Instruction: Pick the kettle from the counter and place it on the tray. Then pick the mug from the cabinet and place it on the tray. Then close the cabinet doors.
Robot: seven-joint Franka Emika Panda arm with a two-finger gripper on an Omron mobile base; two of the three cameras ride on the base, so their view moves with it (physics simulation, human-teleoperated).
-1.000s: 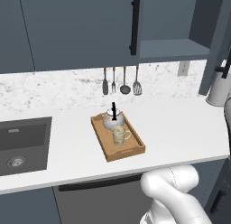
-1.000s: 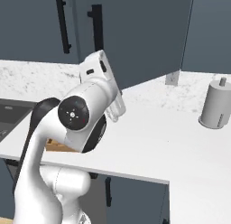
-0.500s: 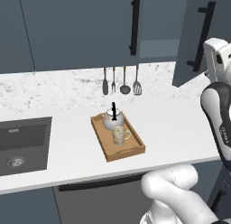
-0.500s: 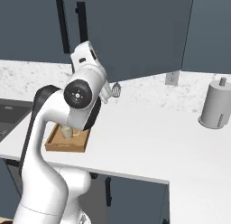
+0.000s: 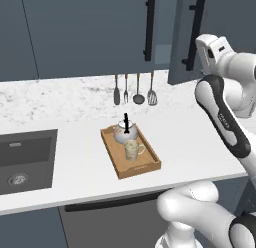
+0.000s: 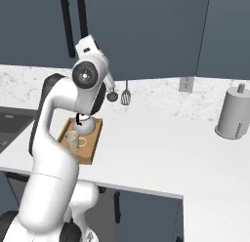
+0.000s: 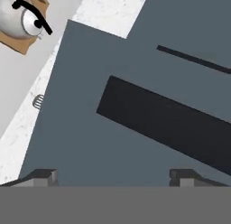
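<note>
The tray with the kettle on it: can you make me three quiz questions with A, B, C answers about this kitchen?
1. Where is the mug?
A. in the sink
B. on the tray
C. in the cabinet

2. How many utensils hang on the wall?
A. two
B. four
C. six

3. How is the right cabinet door?
A. swung partly open
B. shut flat
C. missing

Answers: 1 B, it stands beside the kettle inside the rims. 2 B, four hang in a row. 3 A, it angles out from the front.
</note>
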